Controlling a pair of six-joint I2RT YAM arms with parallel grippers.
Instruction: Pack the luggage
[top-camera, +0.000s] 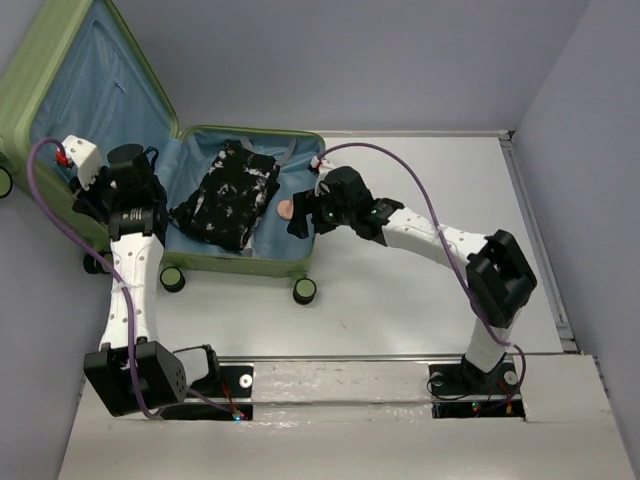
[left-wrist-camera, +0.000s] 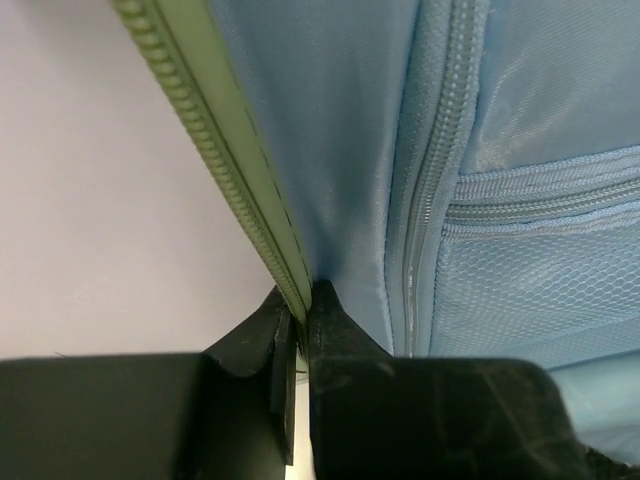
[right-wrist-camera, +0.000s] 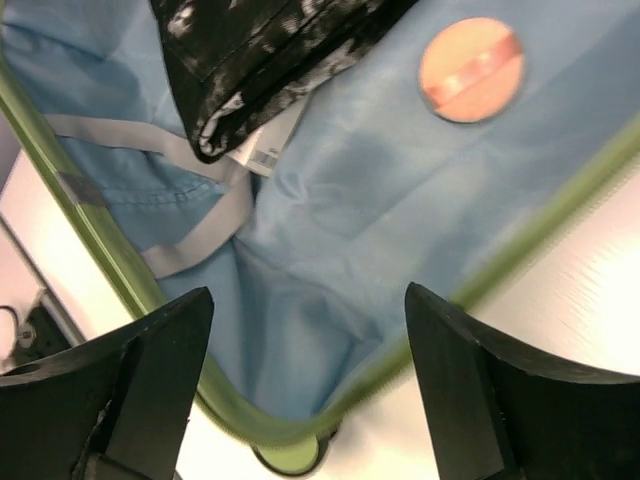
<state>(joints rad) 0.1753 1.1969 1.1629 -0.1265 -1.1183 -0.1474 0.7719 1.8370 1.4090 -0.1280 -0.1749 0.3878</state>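
Note:
The light-green luggage (top-camera: 30, 85) lies open at the far left of the table, its lid raised and its blue lining showing. A black-and-white patterned cloth bundle (top-camera: 228, 195) and a small round peach item (top-camera: 285, 209) lie in its base. My left gripper (left-wrist-camera: 298, 310) is shut on the lid's green zipper edge (left-wrist-camera: 215, 140), one finger (left-wrist-camera: 345, 340) inside on the lining. My right gripper (right-wrist-camera: 310, 330) is open and empty over the base's right corner; the green rim (right-wrist-camera: 420, 345) runs between its fingers. The bundle (right-wrist-camera: 270, 50) and the peach item (right-wrist-camera: 470, 68) show beyond.
Grey straps (right-wrist-camera: 185, 245) lie on the lining beside a white tag (right-wrist-camera: 265, 150). Black wheels with green hubs (top-camera: 304, 290) stand at the luggage's near side. A raised table edge (top-camera: 535, 230) runs along the right. Lavender walls close in at the back and sides.

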